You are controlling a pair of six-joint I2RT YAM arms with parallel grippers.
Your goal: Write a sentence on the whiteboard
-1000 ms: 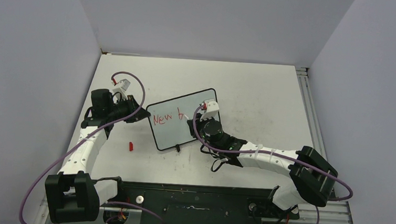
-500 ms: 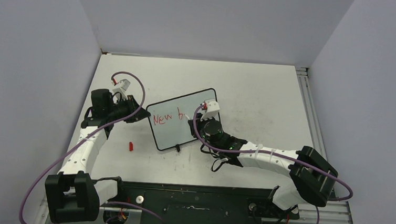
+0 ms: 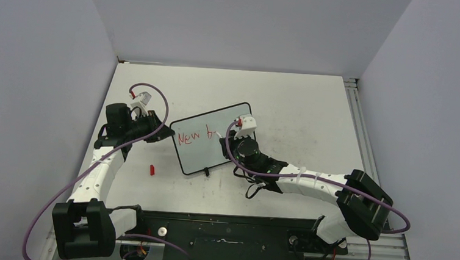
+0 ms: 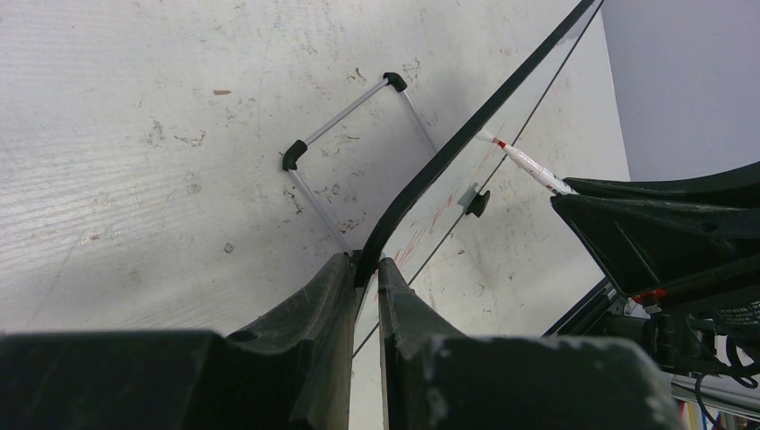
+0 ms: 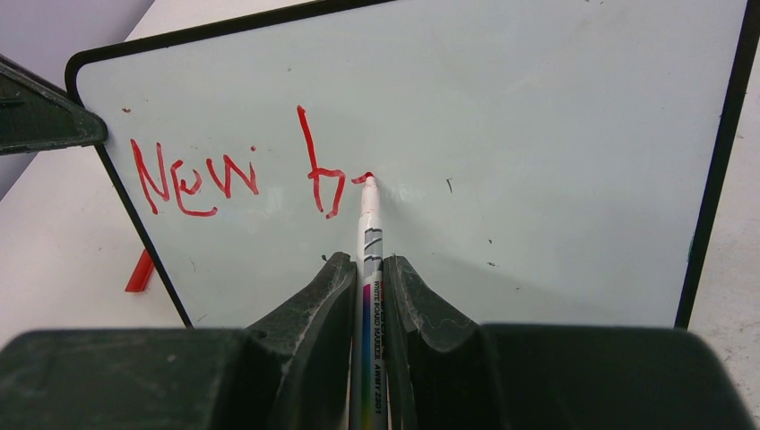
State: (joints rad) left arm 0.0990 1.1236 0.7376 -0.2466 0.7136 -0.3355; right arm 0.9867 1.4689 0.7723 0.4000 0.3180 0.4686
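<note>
The whiteboard (image 3: 231,121) stands tilted mid-table. Its sentence (image 3: 193,137) reads "New b" in red, with a short new stroke after it (image 5: 242,175). My left gripper (image 3: 165,131) is shut on the board's black-framed left edge (image 4: 466,134), with the fingers (image 4: 366,262) pinching the frame. My right gripper (image 3: 225,143) is shut on a white marker (image 5: 369,224). The marker's red tip touches the board (image 5: 538,134) just right of the "b". The marker also shows in the left wrist view (image 4: 524,163).
A red marker cap (image 3: 151,169) lies on the tabletop left of the board's near corner and shows in the right wrist view (image 5: 139,271). The board's wire stand (image 4: 345,116) rests behind it. A metal rail (image 3: 357,114) runs along the table's right edge.
My right gripper has shifted slightly right along the board with the marker, leaving a short red stroke after the "b". The left arm and the board have not moved.
</note>
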